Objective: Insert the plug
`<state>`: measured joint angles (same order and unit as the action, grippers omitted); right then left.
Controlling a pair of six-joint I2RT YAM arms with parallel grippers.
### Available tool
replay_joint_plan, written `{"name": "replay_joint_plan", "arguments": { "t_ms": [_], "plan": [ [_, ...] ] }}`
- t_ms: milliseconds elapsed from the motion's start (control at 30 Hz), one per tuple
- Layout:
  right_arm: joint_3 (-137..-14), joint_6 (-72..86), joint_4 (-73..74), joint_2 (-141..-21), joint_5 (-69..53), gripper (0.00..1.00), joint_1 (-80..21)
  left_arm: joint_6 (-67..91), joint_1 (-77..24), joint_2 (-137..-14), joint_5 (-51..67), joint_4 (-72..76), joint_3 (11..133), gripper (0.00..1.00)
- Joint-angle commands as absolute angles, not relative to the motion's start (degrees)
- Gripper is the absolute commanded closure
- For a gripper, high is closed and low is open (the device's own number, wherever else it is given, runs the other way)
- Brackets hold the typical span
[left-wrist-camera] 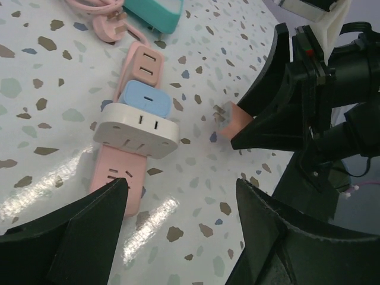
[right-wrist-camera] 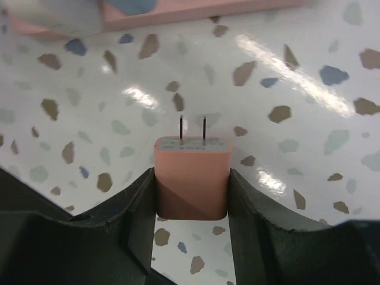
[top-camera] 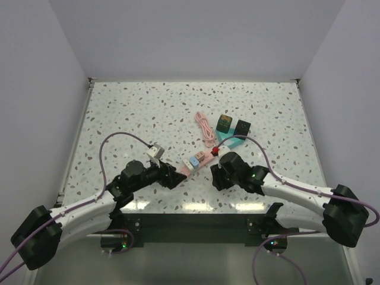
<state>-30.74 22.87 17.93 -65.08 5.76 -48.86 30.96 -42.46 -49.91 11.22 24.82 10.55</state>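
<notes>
The left gripper (left-wrist-camera: 181, 185) hovers low over the speckled table (top-camera: 130, 113), its jaws wide apart and holding nothing. The near end of the pink power strip (left-wrist-camera: 116, 178) lies just ahead of its left finger.

The right gripper (right-wrist-camera: 191, 172) faces it from the other side, near the strip but not touching it. Its jaws are closed on a small pink block (right-wrist-camera: 191, 193), one finger pressed against each side. Two thin metal prongs stick out of the block's front face and point toward the strip. I cannot tell whether the block touches the tabletop.

The pink block – the task's own piece – is in the right gripper. A white plug sits on the power strip, spanning the strip's width, a little way in from the near end, with slot openings showing on its top face. Whether it is pushed fully home I cannot tell. A blue block (left-wrist-camera: 146, 100) sits on the strip touching the plug's far side, and beyond that the strip holds another pink block with two slots.

Past the strip's far end lies a teal box (top-camera: 230, 142). Two dark cubes (top-camera: 224, 123) stand side by side just behind it – and a coiled pink cable (top-camera: 206, 129) lies to their left.
</notes>
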Motion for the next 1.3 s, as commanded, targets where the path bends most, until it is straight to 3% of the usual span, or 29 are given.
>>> {"name": "replay_joint_plan", "arguments": {
  "t_ms": [0,267,967,1267],
  "plan": [
    [-35.8,14.3,17.9,-62.8,1.0,1.00,-54.7,34.8,-42.7,-50.4,18.8,31.4,11.0,0.21],
    [-43.1,5.0,21.2,-65.9,3.4,1.00,-65.5,37.6,-42.8,-53.9,25.0,36.0,11.7,0.21],
    [-47.0,0.5,19.9,-66.7,3.3,1.00,-70.0,43.8,-43.6,-66.7,34.0,53.0,10.3,0.20],
    [-45.9,0.3,19.0,-64.4,5.3,1.00,-70.8,47.5,-45.6,-73.9,38.8,64.5,10.2,0.36]
  ]
}}
